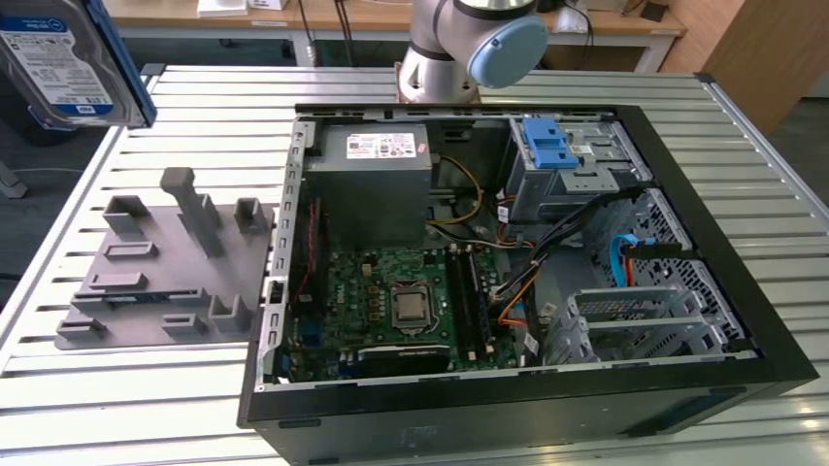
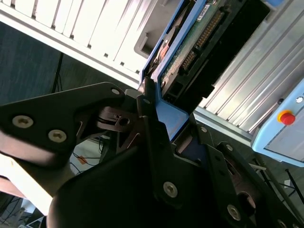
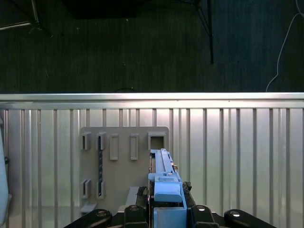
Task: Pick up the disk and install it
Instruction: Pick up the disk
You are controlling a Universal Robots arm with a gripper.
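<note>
table [image 1: 130, 388]: slatted aluminium, everything sits on it; dark floor past its edge in the first wrist view
computer case [image 1: 518, 417]: black tower on its side, panel off, takes up most of the table on the exterior view's right
robot arm [image 1: 473, 39]: grey with a light blue joint cap, rises behind the case
grey fixture [image 1: 155, 272]: flat tray with upright posts and slots, on the exterior view's left, just beside the case
power supply [image 1: 369, 189]: big grey box inside the case, near the arm side
motherboard [image 1: 402, 301]: green, below the power supply
drive cage [image 1: 570, 175]: metal, with a blue latch [image 1: 550, 146] on top; black, orange and blue cables [image 1: 518, 277] crowd the space next to it
disk [image 1: 65, 58]: up in the air at the exterior view's top left, well apart from the case; first wrist view has it edge-on over the fixture
gripper [image 3: 167, 211]: black jaws clamped on the disk's blue side rails
labels: blue-and-white one on the disk, white sticker [image 1: 383, 147] on the power supply, can't make out the text on either
pendant [image 2: 285, 128]: light blue, red button, in the second wrist view
</note>
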